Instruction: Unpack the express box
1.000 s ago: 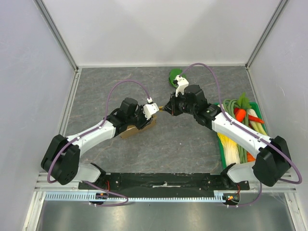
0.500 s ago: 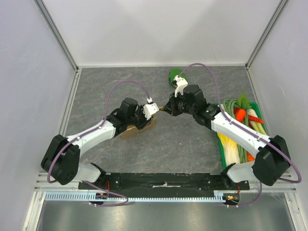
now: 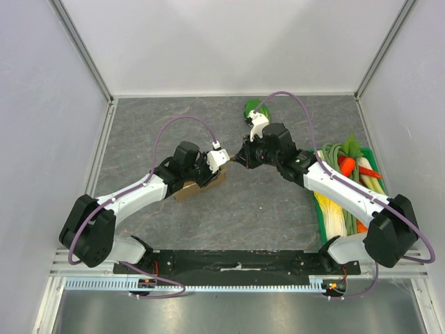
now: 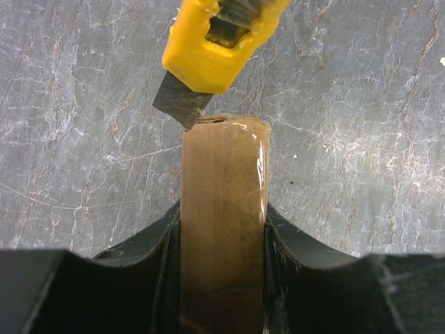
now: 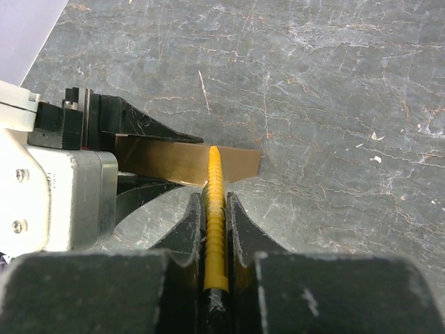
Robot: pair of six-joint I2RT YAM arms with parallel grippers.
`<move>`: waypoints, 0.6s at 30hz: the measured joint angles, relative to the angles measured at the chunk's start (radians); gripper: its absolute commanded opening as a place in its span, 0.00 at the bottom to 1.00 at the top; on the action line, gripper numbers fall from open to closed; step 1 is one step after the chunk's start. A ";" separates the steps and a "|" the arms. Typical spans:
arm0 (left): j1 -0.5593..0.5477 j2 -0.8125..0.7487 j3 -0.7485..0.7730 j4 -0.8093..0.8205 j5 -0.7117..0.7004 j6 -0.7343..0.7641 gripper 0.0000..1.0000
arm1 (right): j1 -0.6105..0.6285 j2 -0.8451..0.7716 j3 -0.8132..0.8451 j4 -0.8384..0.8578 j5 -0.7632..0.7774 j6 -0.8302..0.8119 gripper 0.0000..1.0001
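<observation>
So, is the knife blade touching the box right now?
Touching. The left wrist view shows the tip of the blade meeting the taped end of the box at its corner, with no gap between them.

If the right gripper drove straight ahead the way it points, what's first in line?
The express box: the yellow knife held by the right gripper points at its taped end, blade tip at the edge, with the left gripper clamping the box. Whether it touches yet is unclear.

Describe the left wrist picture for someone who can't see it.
The left hand clamps a taped brown express box between its black fingers. The blade of a yellow utility knife touches the box's far left corner, over a grey stone-patterned table.
</observation>
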 measured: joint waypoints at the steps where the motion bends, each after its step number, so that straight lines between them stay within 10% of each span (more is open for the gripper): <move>1: 0.000 0.000 0.000 0.000 -0.001 0.000 0.06 | 0.001 0.000 0.000 -0.002 0.006 -0.002 0.00; 18: -0.010 0.003 -0.001 0.009 -0.024 0.000 0.05 | 0.008 -0.047 -0.027 -0.040 0.037 -0.038 0.00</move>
